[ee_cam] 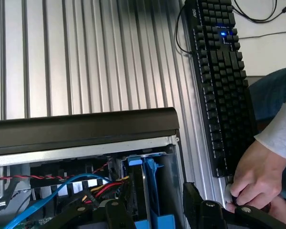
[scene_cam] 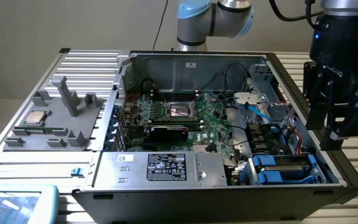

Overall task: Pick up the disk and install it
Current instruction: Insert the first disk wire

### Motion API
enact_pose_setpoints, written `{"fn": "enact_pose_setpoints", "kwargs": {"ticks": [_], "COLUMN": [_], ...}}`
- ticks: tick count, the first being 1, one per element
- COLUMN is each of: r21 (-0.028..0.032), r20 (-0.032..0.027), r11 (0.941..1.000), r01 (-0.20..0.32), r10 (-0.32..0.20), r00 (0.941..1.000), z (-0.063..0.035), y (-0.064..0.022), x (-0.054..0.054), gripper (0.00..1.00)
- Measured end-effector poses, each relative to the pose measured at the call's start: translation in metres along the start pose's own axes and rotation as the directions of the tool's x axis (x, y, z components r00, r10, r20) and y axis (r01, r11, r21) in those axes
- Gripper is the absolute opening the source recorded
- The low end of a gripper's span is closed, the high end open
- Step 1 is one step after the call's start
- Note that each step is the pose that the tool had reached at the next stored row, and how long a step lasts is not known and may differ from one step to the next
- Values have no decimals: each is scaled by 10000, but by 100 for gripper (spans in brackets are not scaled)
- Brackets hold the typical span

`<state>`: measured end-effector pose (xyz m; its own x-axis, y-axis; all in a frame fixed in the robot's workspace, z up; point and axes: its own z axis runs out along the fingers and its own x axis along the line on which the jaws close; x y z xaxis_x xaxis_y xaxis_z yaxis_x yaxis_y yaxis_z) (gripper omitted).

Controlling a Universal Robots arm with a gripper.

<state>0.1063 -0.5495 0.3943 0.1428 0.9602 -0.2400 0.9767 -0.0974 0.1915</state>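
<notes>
The disk in its blue plastic carrier (ee_cam: 152,191) is seated edgewise in the drive bay at the corner of the open black computer case (scene_cam: 229,205). The black gripper (scene_cam: 331,133) is held above that bay, fingers (scene_cam: 316,119) released and empty. On the ribbed metal worktop (ee_cam: 86,57), a black keyboard (ee_cam: 224,81) is seen beside a person's hand (ee_cam: 255,176).

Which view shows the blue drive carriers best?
The exterior view: it looks down on the blue carriers in the open case's near corner, at the exterior view's right, with their surroundings. The wrist view shows one carrier edge-on, partly hidden.
</notes>
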Motion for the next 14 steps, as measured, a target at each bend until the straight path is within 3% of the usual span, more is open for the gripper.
{"fn": "enact_pose_setpoints", "kwargs": {"ticks": [6,9,11,14], "r21": [-16,-18,-28,-87], "r20": [63,123,221,509], "r11": [10000,10000,10000,9999], "r01": [-62,-82,-92,-70], "r10": [62,82,93,74], "r00": [10000,9999,9997,9987], "z": [-7,-8,-10,-9], "y": [-75,-83,-86,-89], "x": [-8,-7,-8,-8], "gripper": [54,54,54,54]}}
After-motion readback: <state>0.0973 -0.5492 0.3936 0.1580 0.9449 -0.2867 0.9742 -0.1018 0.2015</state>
